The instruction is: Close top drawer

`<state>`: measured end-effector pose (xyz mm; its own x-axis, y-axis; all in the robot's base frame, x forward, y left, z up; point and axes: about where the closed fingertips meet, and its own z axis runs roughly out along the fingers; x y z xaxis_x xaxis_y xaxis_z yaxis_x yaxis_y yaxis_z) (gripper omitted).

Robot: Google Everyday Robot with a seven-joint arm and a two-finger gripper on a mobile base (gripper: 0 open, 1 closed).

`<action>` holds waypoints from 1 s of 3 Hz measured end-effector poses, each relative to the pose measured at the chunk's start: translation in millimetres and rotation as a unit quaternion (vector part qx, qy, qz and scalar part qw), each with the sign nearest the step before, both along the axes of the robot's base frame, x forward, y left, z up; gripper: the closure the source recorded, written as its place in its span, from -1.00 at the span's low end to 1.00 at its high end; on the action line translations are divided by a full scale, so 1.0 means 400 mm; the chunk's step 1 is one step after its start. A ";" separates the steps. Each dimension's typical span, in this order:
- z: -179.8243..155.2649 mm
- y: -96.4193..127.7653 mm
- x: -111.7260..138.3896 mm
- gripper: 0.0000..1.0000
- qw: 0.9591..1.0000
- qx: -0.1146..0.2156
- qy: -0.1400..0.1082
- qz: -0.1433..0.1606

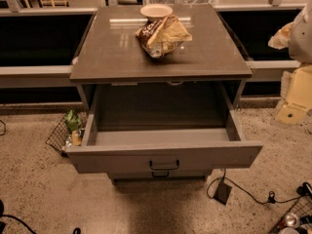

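The top drawer (pixel 164 155) stands pulled well out. The tool (pixel 295 99), seemingly the pale shape at right, hangs apart from it; its spread I cannot tell.

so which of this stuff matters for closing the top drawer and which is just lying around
For the job:
top drawer, pulled out
its handle
claw, at the right edge, apart from the drawer

Lying about:
bowl and snack bag on the cabinet top
wire basket, left of the cabinet
small black box with its cable
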<state>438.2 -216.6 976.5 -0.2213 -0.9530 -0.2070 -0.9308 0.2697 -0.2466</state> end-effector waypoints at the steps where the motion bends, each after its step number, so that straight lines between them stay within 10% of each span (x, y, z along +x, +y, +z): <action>1: -0.007 0.005 0.000 -1.00 1.000 0.005 -0.002 0.001; 3: -0.238 0.115 -0.024 -1.00 0.991 0.122 0.040 0.023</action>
<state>428.6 -170.5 881.3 -0.2047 -0.8862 -0.4156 -0.9573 0.2698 -0.1038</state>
